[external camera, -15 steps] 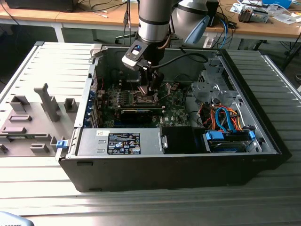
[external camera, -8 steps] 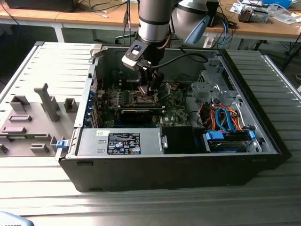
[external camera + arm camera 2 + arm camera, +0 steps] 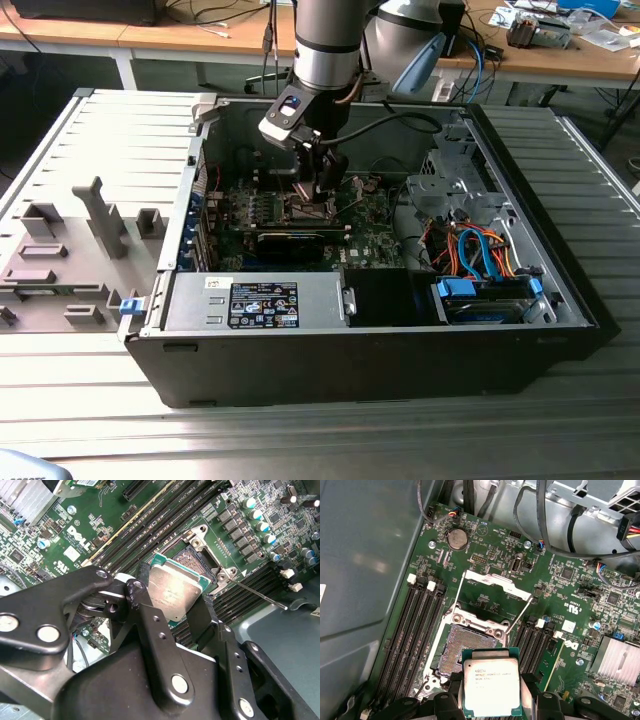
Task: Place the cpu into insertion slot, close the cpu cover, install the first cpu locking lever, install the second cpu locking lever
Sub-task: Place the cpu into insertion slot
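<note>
First wrist view: gripper (image 3: 492, 702) clenching one cpu (image 3: 491, 686), hanging just above one insertion slot (image 3: 462, 645); two locking levers (image 3: 456, 592) standing raised beside slot.

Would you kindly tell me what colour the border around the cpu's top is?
The cpu has a green border; clearest in the first wrist view.

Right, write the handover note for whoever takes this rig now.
The claw is shut on the cpu, down inside the computer case.
The cpu hangs just off the insertion slot, not seated; the slot is bare.
The cpu cover is swung open and the locking levers are unlatched.
Done: cpu in grasp. Left: seat it, close the cover, set both levers.
</note>
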Robot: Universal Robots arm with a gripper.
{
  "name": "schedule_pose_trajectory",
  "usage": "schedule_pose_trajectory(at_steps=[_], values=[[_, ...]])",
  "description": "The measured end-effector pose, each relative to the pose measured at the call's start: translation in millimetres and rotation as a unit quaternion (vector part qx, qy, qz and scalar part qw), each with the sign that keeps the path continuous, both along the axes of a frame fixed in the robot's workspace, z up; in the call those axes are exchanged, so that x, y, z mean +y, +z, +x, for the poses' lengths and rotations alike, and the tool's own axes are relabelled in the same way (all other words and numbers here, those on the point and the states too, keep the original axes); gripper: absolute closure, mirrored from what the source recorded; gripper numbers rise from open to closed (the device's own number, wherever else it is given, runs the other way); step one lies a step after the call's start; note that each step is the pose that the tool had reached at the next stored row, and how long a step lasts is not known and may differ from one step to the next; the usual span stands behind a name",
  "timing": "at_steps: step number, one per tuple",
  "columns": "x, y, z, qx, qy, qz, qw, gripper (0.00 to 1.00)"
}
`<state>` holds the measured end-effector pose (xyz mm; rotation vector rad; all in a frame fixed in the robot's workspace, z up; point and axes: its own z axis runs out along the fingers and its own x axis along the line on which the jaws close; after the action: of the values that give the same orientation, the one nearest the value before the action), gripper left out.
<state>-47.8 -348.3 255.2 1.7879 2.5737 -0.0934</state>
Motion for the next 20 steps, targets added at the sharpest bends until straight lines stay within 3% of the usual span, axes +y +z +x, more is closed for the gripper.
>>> schedule_pose_trajectory(at_steps=[20], values=[[0.0, 0.0, 0.0, 0.0000, -0.005, 0.0000, 0.99999, 0.45]])
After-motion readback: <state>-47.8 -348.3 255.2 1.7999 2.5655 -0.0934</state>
